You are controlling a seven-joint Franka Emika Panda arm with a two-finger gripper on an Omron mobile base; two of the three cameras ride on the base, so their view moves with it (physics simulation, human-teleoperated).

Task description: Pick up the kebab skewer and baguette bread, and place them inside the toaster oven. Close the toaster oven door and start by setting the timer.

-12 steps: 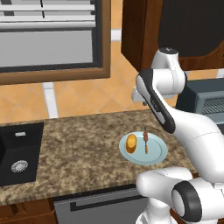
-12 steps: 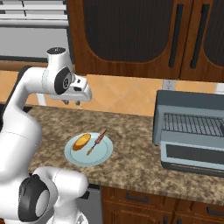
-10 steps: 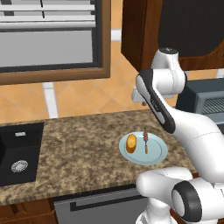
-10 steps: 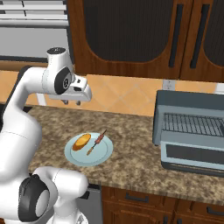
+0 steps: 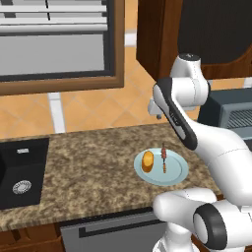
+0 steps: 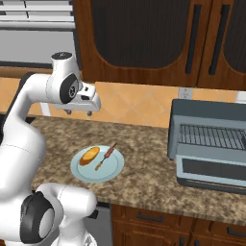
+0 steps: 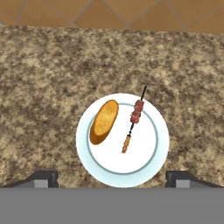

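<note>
The baguette bread (image 7: pixel 104 121) and the kebab skewer (image 7: pixel 133 120) lie side by side on a pale blue plate (image 7: pixel 161 146) on the granite counter. From the base views the bread (image 5: pixel 147 161) (image 6: pixel 89 155) is to the left of the skewer (image 5: pixel 164 157) (image 6: pixel 105 156). My gripper (image 6: pixel 78 112) (image 5: pixel 158 116) (image 7: pixel 111 180) hangs open well above the plate, pointing down, with nothing between its fingers. The grey-blue toaster oven (image 6: pixel 211 126) (image 5: pixel 230 114) stands to the right with its wire rack showing. The toaster oven door (image 6: pixel 211 169) is folded down open.
A black sink (image 5: pixel 19 172) is set into the counter at the far left. Dark wooden cabinets (image 6: pixel 144 38) hang above the orange tiled wall. A window (image 5: pixel 54 44) sits at the upper left. Bare granite (image 6: pixel 144 168) lies between plate and oven.
</note>
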